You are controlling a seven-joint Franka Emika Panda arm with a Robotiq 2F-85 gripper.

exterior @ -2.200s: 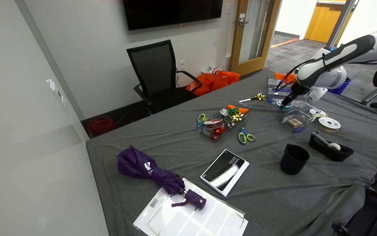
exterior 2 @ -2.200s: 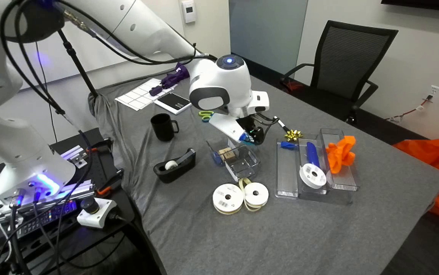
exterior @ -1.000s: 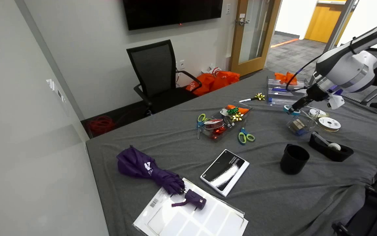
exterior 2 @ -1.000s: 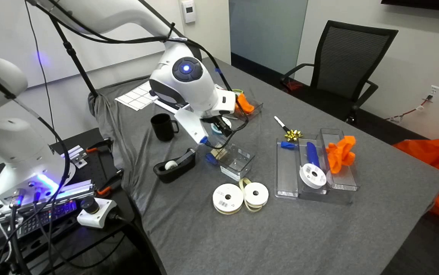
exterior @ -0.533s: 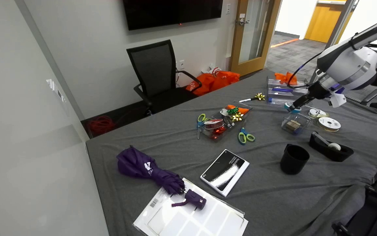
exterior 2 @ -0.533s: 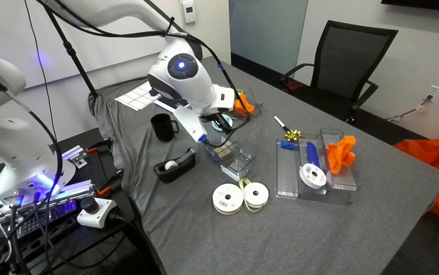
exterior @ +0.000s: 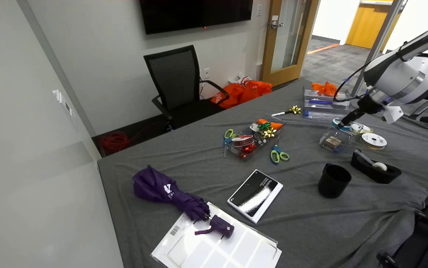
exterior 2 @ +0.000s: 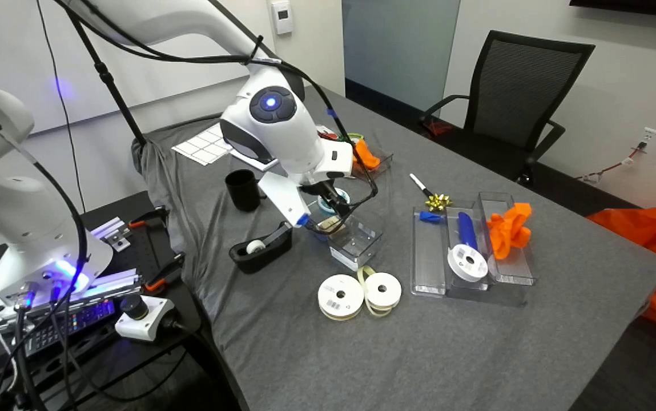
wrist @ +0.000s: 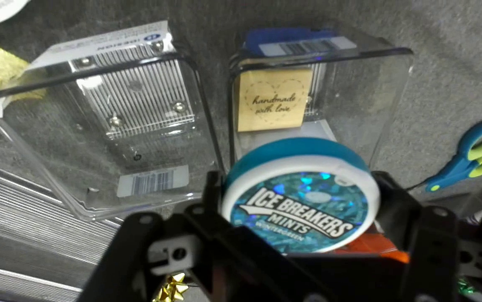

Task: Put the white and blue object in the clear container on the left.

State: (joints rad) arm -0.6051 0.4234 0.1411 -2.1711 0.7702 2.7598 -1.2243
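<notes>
Gripper (wrist: 299, 186): pinching the white and blue tin (wrist: 295, 205), one finger (wrist: 213, 188) on each side
Tin: Ice Breakers Mints, wintergreen, printed face toward the wrist view; held off the grey tablecloth (exterior 2: 476, 354), near the left clear container (wrist: 140, 105) and right clear container (wrist: 362, 96) (sides as in wrist view); whether straight above either, cannot tell
Left container: ridged floor in sight, barcode label (wrist: 153, 181) at the end nearer the gripper
Right container: just beside the left one; tan pad (wrist: 273, 100) inside, reads "handmade with love"; blue item (wrist: 289, 37) at far end, inside or behind cannot tell; tin hides part of near end
Ribbon spools (exterior 2: 341, 295): two, white, lying flat near the left container
Tape dispenser (exterior 2: 262, 251): black, between black cup (exterior 2: 242, 194) and ribbon spools in an exterior view; cup upright
Clear tray (exterior 2: 429, 260): three compartments; small blue piece (exterior 2: 430, 217), blue tube (exterior 2: 466, 228) with white spool (exterior 2: 468, 254), orange cloth (exterior 2: 509, 229)
Gold bow (exterior 2: 438, 201): at the end of a marker (exterior 2: 421, 185), just beside the tray
Scissors (wrist: 461, 165): blue and green, right of the containers in wrist view
Umbrella (exterior: 169, 193): purple, folded, handle end on white sheets (exterior: 251, 255)
</notes>
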